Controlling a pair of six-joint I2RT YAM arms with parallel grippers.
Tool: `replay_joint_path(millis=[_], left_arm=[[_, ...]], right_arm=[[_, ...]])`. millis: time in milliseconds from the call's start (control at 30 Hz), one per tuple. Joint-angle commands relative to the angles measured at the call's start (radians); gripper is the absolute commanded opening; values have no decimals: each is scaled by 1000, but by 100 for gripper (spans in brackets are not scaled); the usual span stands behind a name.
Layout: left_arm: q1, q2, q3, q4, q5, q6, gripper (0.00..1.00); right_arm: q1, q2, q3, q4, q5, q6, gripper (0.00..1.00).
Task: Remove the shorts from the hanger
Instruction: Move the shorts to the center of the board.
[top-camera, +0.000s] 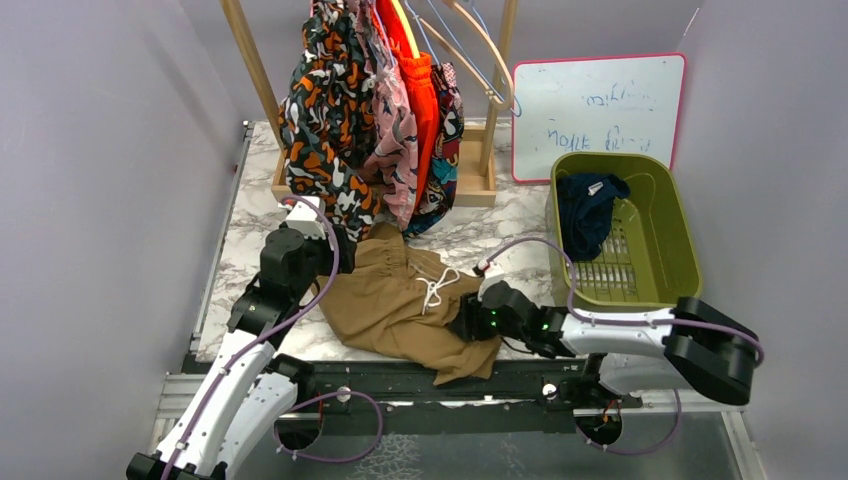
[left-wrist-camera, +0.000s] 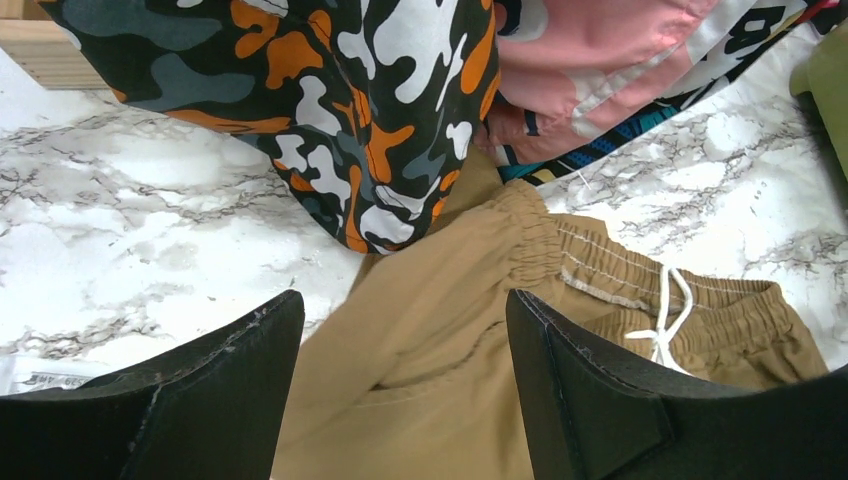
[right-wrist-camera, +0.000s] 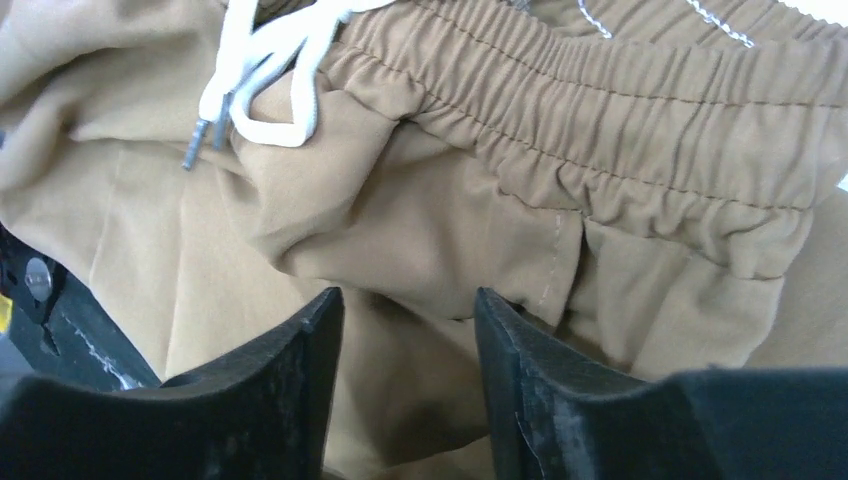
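Tan shorts lie crumpled on the marble table, white drawstring up. My left gripper hovers open over their left edge, fingers wide apart, nothing gripped. My right gripper is at their right side, below the elastic waistband; its jaws stand partly open with loose tan fabric lying between them. On the rack hang blotch-print shorts, which also show in the left wrist view, pink print shorts, orange shorts and multicolour shorts.
A green basket at the right holds navy shorts. A whiteboard leans behind it. Bare hangers hang on the wooden rack, whose base sits at the table's back. Grey walls close both sides.
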Motion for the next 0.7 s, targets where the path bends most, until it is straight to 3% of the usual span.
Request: replay_joint_path(millis=[0, 167, 300, 567, 667], left_arm=[[5, -4, 11, 11, 51, 8, 76], [5, -9, 10, 11, 46, 8, 76], [5, -13, 8, 12, 41, 8, 76], [4, -14, 8, 11, 40, 10, 76], [4, -16, 8, 11, 41, 10, 76]], right_arm=[[3, -123, -21, -129, -27, -88, 61], [3, -166, 151, -206, 60, -286, 99], [0, -68, 299, -272, 105, -392, 100], [-29, 312, 563, -375, -50, -488, 100], [-34, 445, 617, -396, 42, -492, 100]])
